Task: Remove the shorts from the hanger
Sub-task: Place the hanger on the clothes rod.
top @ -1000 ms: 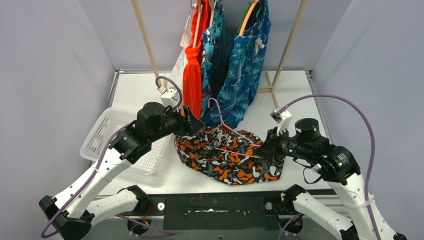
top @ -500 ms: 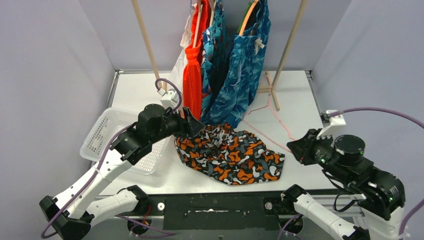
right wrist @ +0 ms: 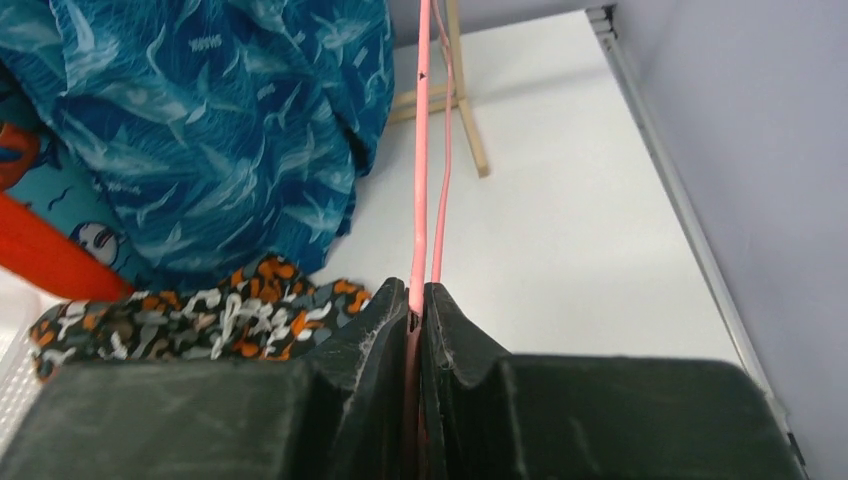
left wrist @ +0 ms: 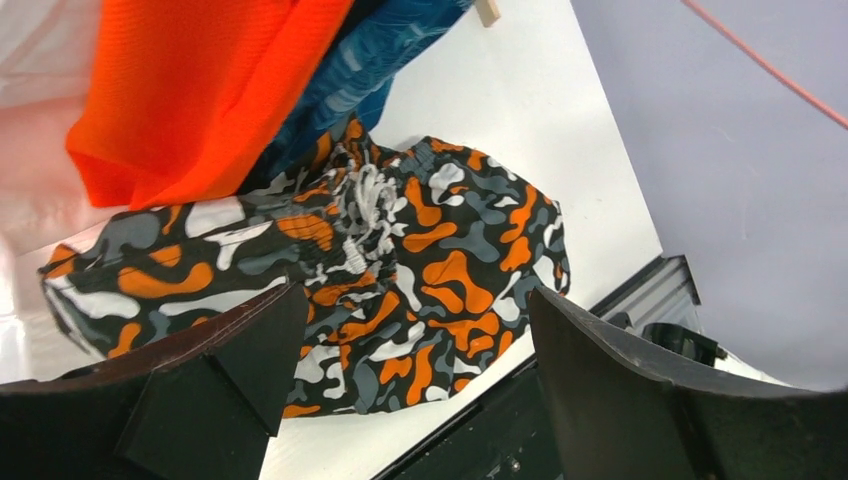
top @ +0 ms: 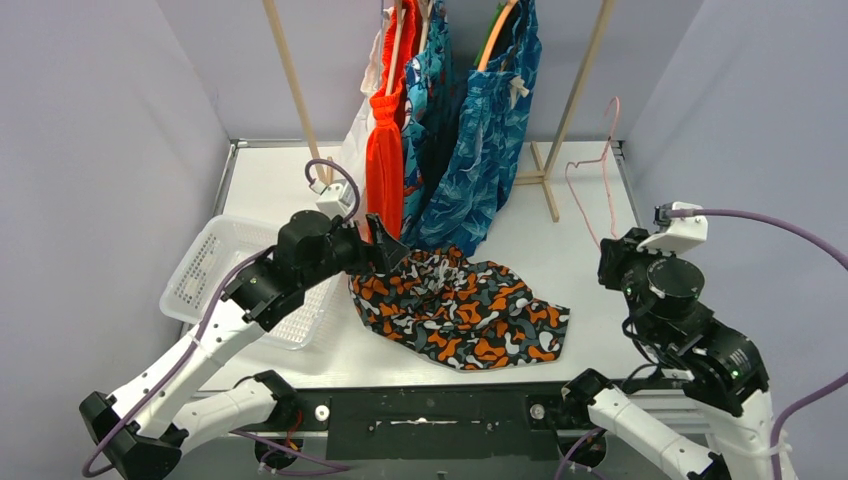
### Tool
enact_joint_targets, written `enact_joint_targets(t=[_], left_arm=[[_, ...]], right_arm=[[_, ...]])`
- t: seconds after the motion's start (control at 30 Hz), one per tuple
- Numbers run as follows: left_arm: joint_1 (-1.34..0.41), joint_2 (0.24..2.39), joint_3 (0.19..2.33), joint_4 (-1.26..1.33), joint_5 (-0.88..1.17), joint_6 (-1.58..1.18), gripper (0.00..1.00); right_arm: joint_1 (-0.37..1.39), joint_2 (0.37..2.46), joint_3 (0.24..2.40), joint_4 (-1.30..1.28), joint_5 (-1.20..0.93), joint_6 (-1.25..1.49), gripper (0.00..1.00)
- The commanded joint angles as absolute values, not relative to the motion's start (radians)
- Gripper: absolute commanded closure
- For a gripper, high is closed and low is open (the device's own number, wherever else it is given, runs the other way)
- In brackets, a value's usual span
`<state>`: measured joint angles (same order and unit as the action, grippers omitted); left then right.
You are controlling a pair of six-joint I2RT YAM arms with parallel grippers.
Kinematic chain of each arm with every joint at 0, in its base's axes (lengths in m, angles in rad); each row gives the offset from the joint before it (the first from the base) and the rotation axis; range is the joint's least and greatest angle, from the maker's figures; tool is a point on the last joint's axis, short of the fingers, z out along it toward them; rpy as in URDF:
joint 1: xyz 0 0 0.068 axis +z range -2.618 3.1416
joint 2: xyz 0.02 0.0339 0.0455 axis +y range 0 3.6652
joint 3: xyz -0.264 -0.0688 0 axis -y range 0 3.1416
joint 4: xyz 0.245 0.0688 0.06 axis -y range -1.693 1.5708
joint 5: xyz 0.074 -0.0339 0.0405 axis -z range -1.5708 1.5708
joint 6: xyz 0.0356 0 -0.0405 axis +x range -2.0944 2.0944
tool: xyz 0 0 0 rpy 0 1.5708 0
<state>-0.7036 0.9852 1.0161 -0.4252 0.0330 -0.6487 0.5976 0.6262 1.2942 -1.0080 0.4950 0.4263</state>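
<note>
camouflage shorts [top: 460, 315] flat on desk [top: 570, 235], clear of pink hanger [top: 603, 165], long axis left-right. left pincer [top: 388, 248] released, just beside their left-rear corner: nearer arm. right pincer [right wrist: 418, 300] clenched on pink hanger, well right. orange shorts [top: 383, 170], shark-print shorts [top: 485, 150] hang behind.

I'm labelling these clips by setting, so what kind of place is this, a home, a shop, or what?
Probably a lab test booth, not a home: plain panel walls box in a white table, with a small wooden rack of hanging shorts staged on it.
</note>
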Motion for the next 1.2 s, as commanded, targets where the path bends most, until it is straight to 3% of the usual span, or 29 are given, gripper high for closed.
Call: enact_joint_targets(t=[0.0, 0.4, 0.77, 1.17], left_arm=[[-0.689, 0.922, 0.993, -0.437, -0.061, -0.683, 0.16], [-0.670, 0.809, 0.926, -0.442, -0.162, -0.732, 0.12], [-0.664, 0.779, 0.910, -0.438, -0.151, -0.738, 0.12], [-0.663, 0.791, 0.914, -0.458, -0.158, -0.745, 0.12]], right_arm=[[0.606, 0.627, 1.212, -0.640, 0.604, 0.256, 1.00], [0.567, 0.805, 1.256, -0.512, 0.331, 0.133, 1.00], [0.217, 0.926, 1.330, -0.510, 0.016, 0.163, 1.00], [0.184, 1.002, 1.449, -0.386, 0.032, 0.094, 1.00]])
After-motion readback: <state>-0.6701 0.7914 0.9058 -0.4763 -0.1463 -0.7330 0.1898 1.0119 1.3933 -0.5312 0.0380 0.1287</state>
